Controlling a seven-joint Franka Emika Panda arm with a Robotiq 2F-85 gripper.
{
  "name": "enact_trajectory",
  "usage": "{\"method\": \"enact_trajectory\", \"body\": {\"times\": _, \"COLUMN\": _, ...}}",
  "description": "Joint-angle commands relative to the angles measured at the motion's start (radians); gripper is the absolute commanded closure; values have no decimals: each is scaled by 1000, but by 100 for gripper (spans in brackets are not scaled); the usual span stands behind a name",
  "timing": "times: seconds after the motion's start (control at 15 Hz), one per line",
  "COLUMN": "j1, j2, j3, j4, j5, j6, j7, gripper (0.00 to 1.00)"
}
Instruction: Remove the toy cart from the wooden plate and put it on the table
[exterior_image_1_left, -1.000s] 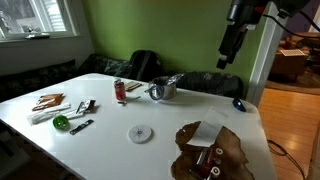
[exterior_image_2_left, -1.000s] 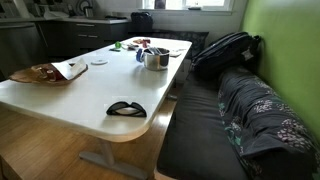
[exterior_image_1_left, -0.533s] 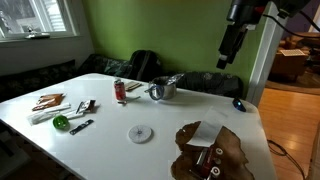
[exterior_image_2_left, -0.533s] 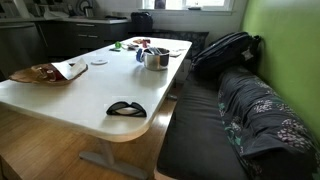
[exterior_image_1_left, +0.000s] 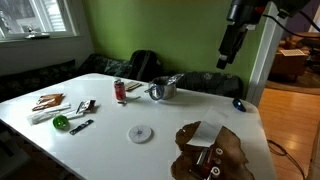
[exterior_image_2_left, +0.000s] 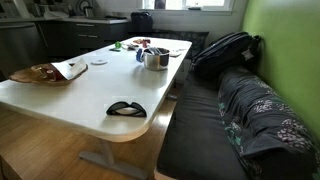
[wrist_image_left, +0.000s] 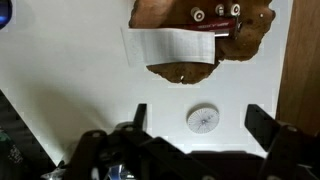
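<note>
Tool hangs high over the counter, well clear of everything on it. In the wrist view its dark fingers are spread wide with nothing between them (open, empty).

Wooden plate is a flat dark brown slab with a wavy, lobed outline. It lies near a rounded corner of the counter, with one lobe close to the counter edge and wood floor beyond.

Toy cart sits on the plate, on the side toward that edge. It has a dark body, small white round wheels and a reddish bit. It is small but visible in the first exterior view.

A pale flat rectangular piece lies across the plate, with one end overhanging onto the counter. A small white round disc sits on bare counter, near the plate but apart from it.

The counter is smooth white, with a wide bare stretch around the disc. A shiny metal pot and a red-and-white can stand well apart from the plate. A dark looped item sits near another rounded corner, just inside the edge
</note>
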Motion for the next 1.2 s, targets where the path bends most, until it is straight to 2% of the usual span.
{"method": "enact_trajectory", "body": {"times": 0.0, "j1": 8, "j2": 2, "j3": -6, "j4": 2, "j5": -4, "j6": -1, "j7": 0, "gripper": 0}}
{"method": "enact_trajectory", "body": {"times": 0.13, "j1": -25, "j2": 37, "j3": 22, "j4": 4, "j5": -59, "j6": 80, "j7": 62, "gripper": 0}}
{"method": "enact_trajectory", "body": {"times": 0.47, "j1": -59, "j2": 285, "j3": 26, "j4": 102, "j5": -170, "j6": 192, "j7": 65, "gripper": 0}}
{"method": "enact_trajectory", "body": {"times": 0.73, "j1": -20, "j2": 436, "j3": 36, "j4": 186, "j5": -208, "j6": 41, "j7": 61, "gripper": 0}}
{"method": "enact_trajectory", "body": {"times": 0.93, "j1": 11, "j2": 480, "j3": 42, "j4": 197, "j5": -160, "j6": -61, "j7": -46, "gripper": 0}}
{"method": "enact_trajectory", "body": {"times": 1.13, "j1": 37, "j2": 515, "j3": 64, "j4": 197, "j5": -116, "j6": -94, "j7": -180, "gripper": 0}}
